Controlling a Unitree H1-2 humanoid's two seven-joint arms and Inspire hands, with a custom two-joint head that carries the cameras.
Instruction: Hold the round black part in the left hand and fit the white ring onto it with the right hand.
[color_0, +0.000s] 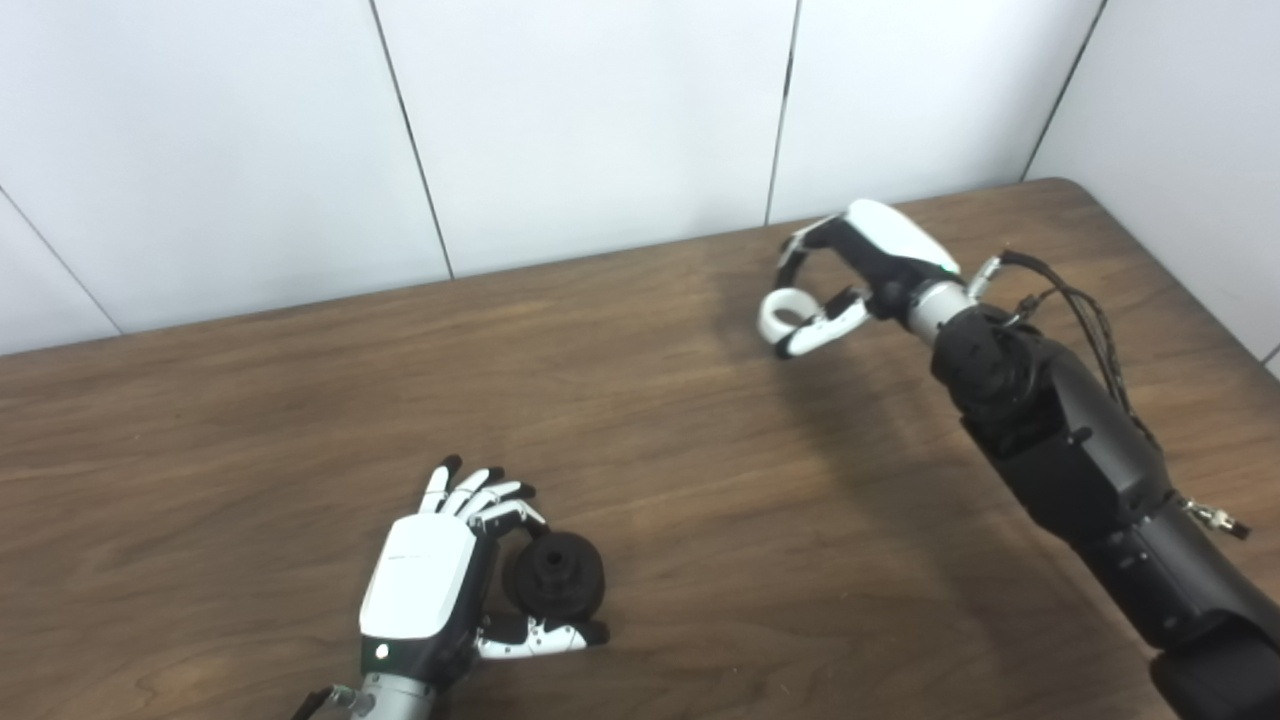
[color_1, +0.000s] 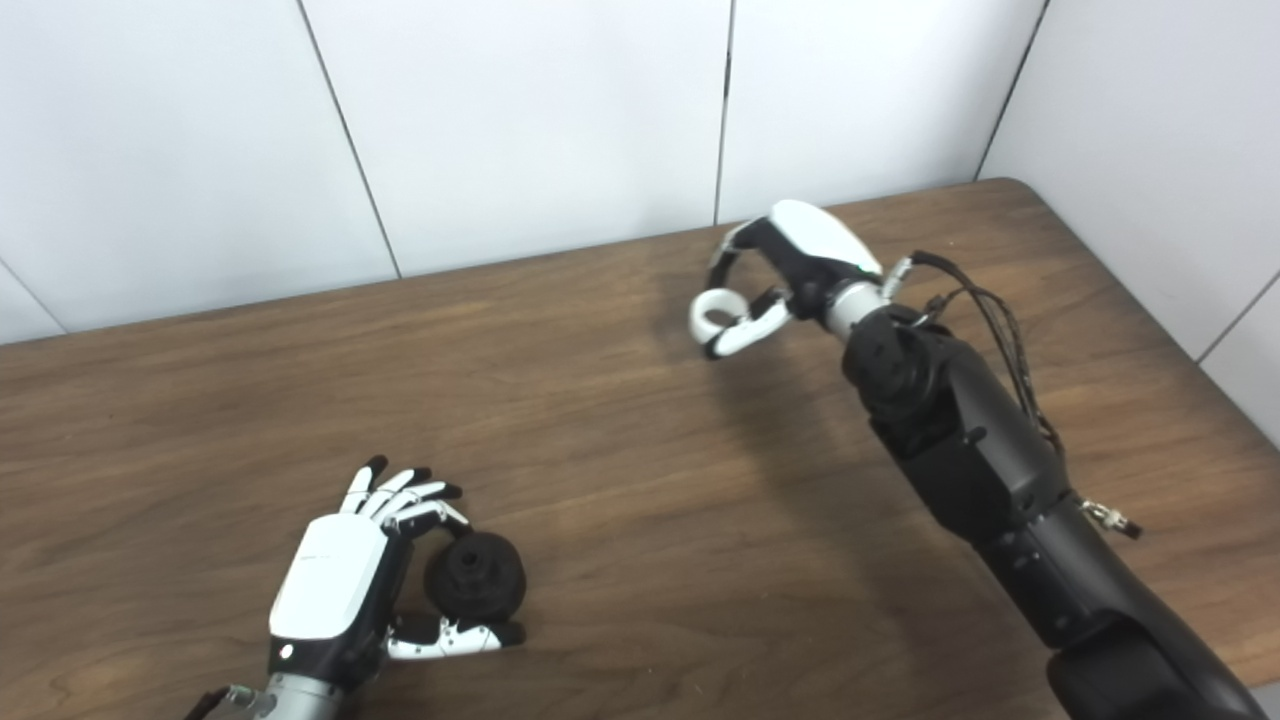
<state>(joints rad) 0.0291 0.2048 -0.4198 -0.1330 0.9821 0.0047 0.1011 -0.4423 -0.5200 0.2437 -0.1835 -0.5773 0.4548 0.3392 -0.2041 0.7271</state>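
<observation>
The round black part (color_0: 553, 575) lies on the wooden table (color_0: 700, 480) near the front left. My left hand (color_0: 440, 575) rests beside it, fingers spread, with the part held between its index finger and thumb. My right hand (color_0: 860, 275) is at the far right of the table, raised above it. It pinches the white ring (color_0: 785, 310) between thumb and fingers. In the right eye view the ring (color_1: 715, 312) and the black part (color_1: 475, 578) stand far apart.
White wall panels (color_0: 600, 120) stand right behind the table's far edge. The table's rounded far right corner (color_0: 1070, 190) is close to the right arm. Loose black cables (color_0: 1090, 320) hang along the right forearm.
</observation>
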